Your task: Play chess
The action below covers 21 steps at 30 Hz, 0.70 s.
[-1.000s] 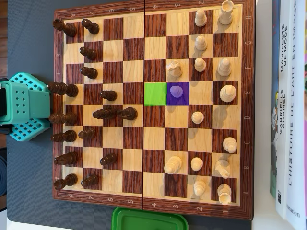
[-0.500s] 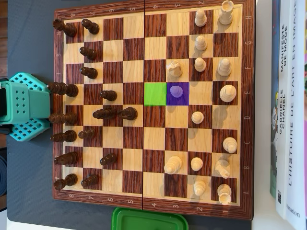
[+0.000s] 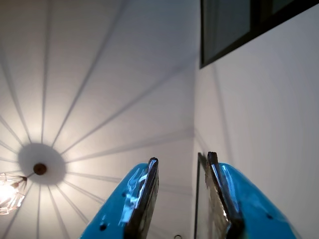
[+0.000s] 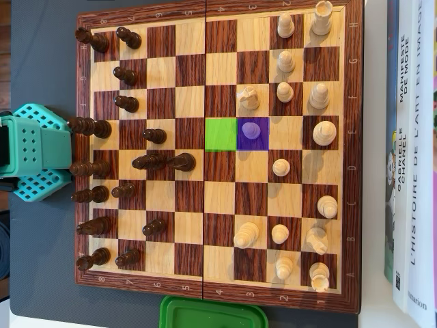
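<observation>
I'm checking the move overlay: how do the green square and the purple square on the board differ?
The green square is empty; the purple square holds a pawn. In the overhead view the green square lies left of the purple square, nearer the dark pieces. Both are tinted, adjacent squares in one row, sharing an edge.

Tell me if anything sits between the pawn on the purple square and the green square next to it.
Nothing visible does. In the overhead view the pawn stands on the purple square, which shares an edge with the green square; that one is bare. The gripper points up at the ceiling, away from the board.
</observation>
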Tool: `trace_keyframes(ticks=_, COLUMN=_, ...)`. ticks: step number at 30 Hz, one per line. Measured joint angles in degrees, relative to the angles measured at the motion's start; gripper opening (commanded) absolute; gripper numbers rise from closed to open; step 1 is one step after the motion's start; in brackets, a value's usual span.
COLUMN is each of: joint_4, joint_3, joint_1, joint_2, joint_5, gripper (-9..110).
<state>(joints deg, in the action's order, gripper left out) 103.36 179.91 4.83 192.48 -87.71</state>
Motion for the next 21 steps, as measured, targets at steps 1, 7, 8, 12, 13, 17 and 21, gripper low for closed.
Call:
trace_keyframes(ticks=1, joint_4=0.00, joint_3=0.00, joint_1=0.00, joint_2=0.00, joint_5=0.09, gripper=14)
trace_keyframes(ticks=7, joint_4=0.00, joint_3=0.00, joint_1=0.00, joint_2=0.00, joint_5=0.09, gripper=14)
trace_keyframes(ticks=8, joint_4=0.00, joint_3=0.00, joint_1=0.00, joint_2=0.00, joint_5=0.09, gripper=14)
trace_keyframes(ticks=12, joint_4=0.00, joint_3=0.00, joint_1=0.00, joint_2=0.00, joint_5=0.09, gripper=14)
trace_keyframes(ticks=13, joint_4=0.00, joint_3=0.00, joint_1=0.00, joint_2=0.00, joint_5=0.09, gripper=14)
trace_keyframes(ticks=17, joint_4=0.00, joint_3=0.00, joint_1=0.00, joint_2=0.00, joint_5=0.09, gripper=14)
trace_keyframes(ticks=21, joint_4=0.00, joint_3=0.00, joint_1=0.00, joint_2=0.00, joint_5=0.09, gripper=14)
